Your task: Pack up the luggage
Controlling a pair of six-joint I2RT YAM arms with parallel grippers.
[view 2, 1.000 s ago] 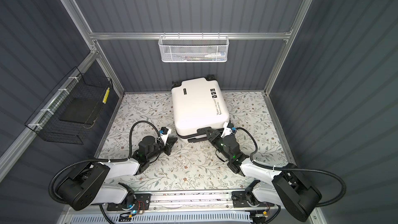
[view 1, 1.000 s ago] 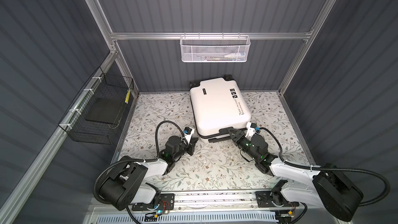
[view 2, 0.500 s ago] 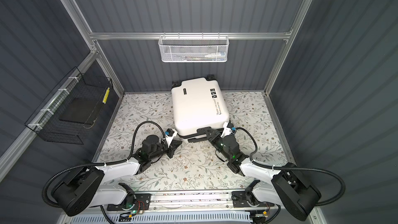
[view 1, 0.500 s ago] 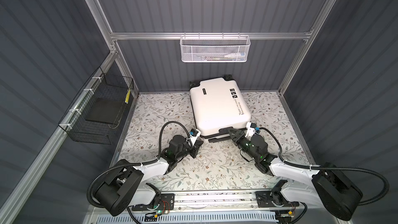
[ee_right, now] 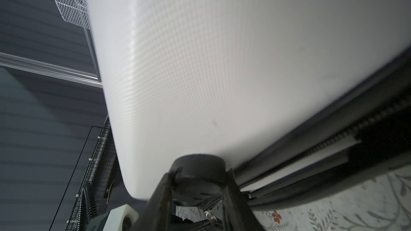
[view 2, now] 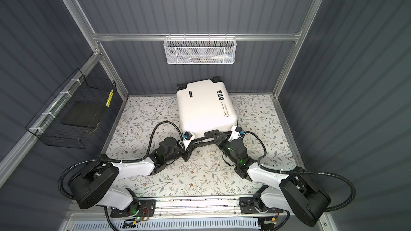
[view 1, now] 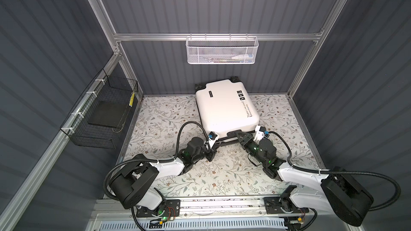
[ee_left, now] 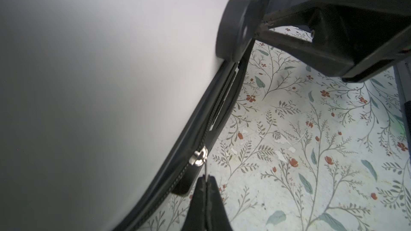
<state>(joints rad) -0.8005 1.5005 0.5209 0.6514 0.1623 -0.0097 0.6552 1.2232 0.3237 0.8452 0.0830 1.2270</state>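
Two robot arms reach low across a floral-print table (view 1: 169, 116) toward the luggage (view 1: 225, 107), a small white hard-shell suitcase. It lies flat at the back ctr of the table, closed, lid side up, wheels by the rear wall, handle end facing the robot. Black lettering and square marks show on its top.

The L arm (view 1: 169, 167) starts at the front rail w/ its shoulder link folded back. Its forearm runs nearly level just above the table and angles in toward the case's near-left corner. Its pincer, the left gripper (ee_left: 205, 191), is pinched fully together on the thin metal zipper pull (ee_left: 206, 168). The pull hangs from the silver slider (ee_left: 198, 157) on the black zipper band (ee_left: 220, 98) along the case's near edge.

The R arm (view 1: 298, 172) mirrors it from the other side, forearm low and angled in toward the middle of that same edge. The right gripper (ee_right: 196, 181) has its jaws partway apart, clamped either side of a round black fitting (ee_right: 198, 163) on the case's edge, by the handle.

Both pincers sit near each other along the near edge, not touching.

Above the case, a white mesh basket (view 1: 221, 52) hangs on the back rail w/ small items inside, too blurred to name. On the left wall, a black wire basket (view 1: 100, 112) holds a dark flat item.
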